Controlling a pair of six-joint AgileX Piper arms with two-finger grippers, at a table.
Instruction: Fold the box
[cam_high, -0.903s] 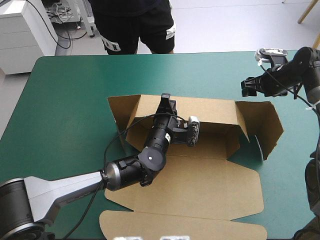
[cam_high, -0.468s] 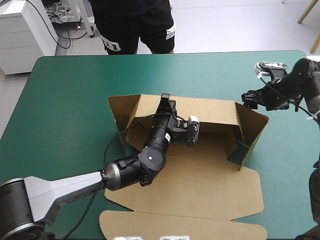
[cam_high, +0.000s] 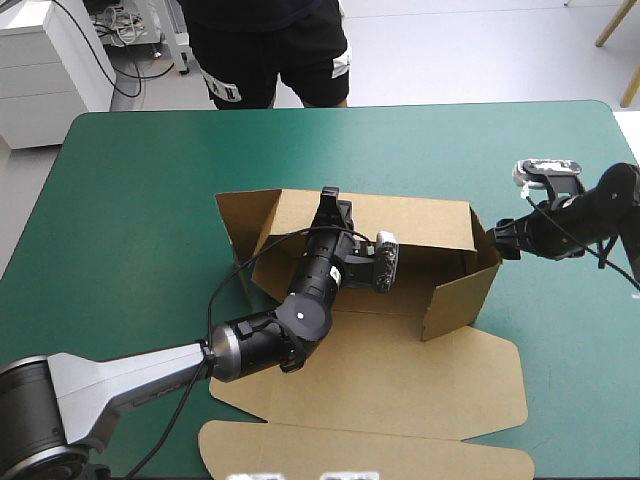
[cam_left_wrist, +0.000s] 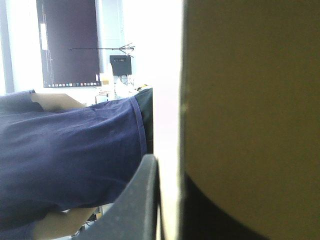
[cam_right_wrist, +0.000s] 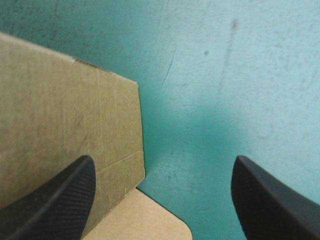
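Half-raised box (cam_high: 400, 370): left hand (cam_high: 331, 200) clamps its back wall, right hand (cam_high: 500, 242) gapes beside the end wall.

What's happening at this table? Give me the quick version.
Two robot arms are folding a brown box on the teal-green table. The left gripper is shut on the box's rear wall, holding it upright. The right gripper, open, sits at the outside of the right side wall, which stands raised. The near panels lie flat.
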